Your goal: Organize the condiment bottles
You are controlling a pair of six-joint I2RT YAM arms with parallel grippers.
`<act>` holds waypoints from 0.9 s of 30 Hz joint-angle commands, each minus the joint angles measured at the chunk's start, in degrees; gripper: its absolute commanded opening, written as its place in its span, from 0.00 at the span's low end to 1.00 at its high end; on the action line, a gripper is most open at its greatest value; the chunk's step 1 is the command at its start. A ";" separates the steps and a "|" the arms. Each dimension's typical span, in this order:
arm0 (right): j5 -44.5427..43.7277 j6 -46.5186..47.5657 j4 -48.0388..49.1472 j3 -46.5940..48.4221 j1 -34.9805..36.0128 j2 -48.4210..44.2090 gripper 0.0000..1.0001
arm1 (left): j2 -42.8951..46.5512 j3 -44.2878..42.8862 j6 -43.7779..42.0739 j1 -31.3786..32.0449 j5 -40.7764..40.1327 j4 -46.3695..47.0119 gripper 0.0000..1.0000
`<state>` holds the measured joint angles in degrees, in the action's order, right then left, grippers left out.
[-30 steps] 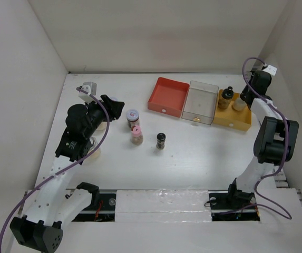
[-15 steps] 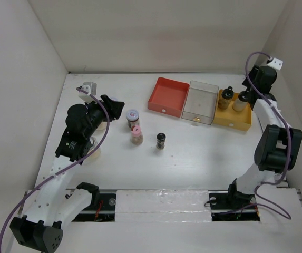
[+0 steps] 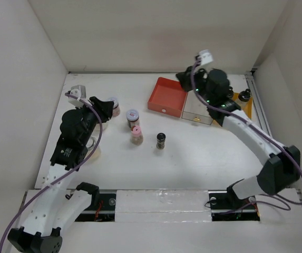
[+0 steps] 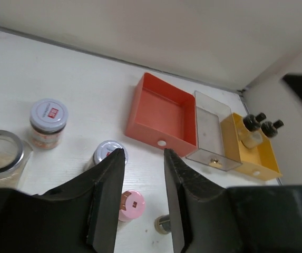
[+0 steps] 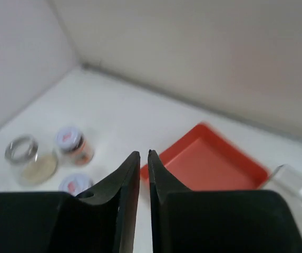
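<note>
The red tray [image 3: 168, 96] sits toward the far side of the table [image 3: 193, 153]. Just beside it on the right is the clear tray [image 4: 214, 132], then the yellow tray [image 4: 259, 163], which holds 2 black-capped bottles [image 4: 252, 132] side by side. Left of the red tray 6 jars stand loose:

- a white-lidded jar [image 3: 133, 116] near it
- a pink-lidded jar [image 3: 136, 134] and a small dark jar [image 3: 161, 140] nearer the arms
- a red-labelled jar [image 4: 48, 121] further left
- two wide silver-rimmed jars [image 4: 3, 155] furthest left

The left claw [image 4: 143, 153] hovers left of the red tray, its jaws a narrow gap apart and empty. The right claw [image 5: 144, 154] hangs near the red tray's far right corner, jaws closed almost together, holding nothing.
</note>
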<state>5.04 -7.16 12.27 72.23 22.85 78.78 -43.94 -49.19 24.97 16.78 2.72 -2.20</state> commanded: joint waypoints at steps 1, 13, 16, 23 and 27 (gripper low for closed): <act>2.34 3.81 -5.50 1.16 5.61 8.02 0.17 | 2.89 -1.08 2.79 -0.08 -7.63 -1.31 0.31; -4.77 9.27 -22.72 26.37 22.94 34.76 0.91 | 6.06 -1.00 3.24 -0.08 -12.13 -1.85 0.64; -5.38 9.27 -24.66 30.25 24.16 38.72 0.94 | 6.06 -1.00 2.71 -0.08 -10.81 -1.32 0.64; -6.96 8.75 -26.16 33.15 24.17 44.43 0.93 | 6.06 -1.00 2.71 -0.08 -9.76 -1.32 0.65; -8.91 8.74 -25.63 33.15 24.17 45.05 0.91 | 5.54 -1.00 2.71 -0.08 -9.23 -0.79 0.65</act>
<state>-1.30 1.32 -13.54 102.72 46.94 124.07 -38.20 -49.21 28.32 16.78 -7.75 -5.45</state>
